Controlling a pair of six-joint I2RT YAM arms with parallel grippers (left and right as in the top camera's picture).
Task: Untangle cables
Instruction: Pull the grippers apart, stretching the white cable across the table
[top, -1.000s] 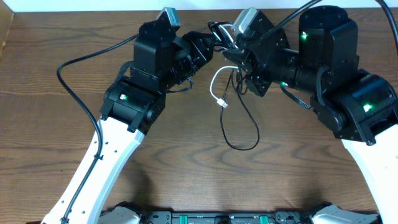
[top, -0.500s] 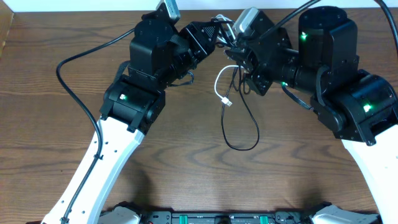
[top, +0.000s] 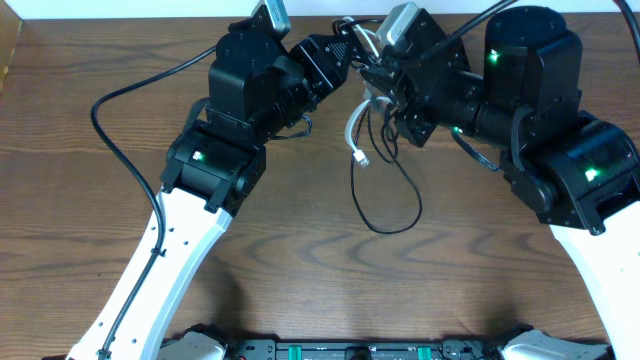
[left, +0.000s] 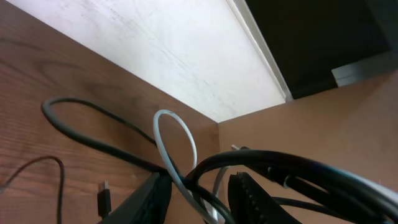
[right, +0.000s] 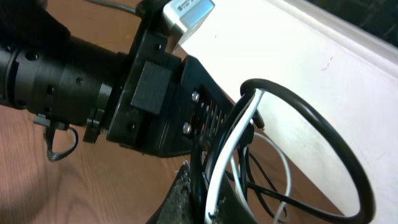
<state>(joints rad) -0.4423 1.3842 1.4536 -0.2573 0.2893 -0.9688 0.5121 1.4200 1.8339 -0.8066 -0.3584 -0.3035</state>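
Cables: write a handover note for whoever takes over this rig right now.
Left gripper: open, the cables run loosely between its fingers.
Right gripper: shut on the cables, near the table's far edge.
Cables: bunched between the two grippers. The white cable curves out from the grip, and the black cable trails in a long loop on the table.
Done: bundle picked up.
Left: the cables are not yet separated. Pull them apart and lay them out.

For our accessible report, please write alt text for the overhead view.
The black left arm and right arm meet over a tangle of cables at the far edge of a brown wooden table. From the tangle, a white cable with a plug end and a long black loop extend toward the near side.
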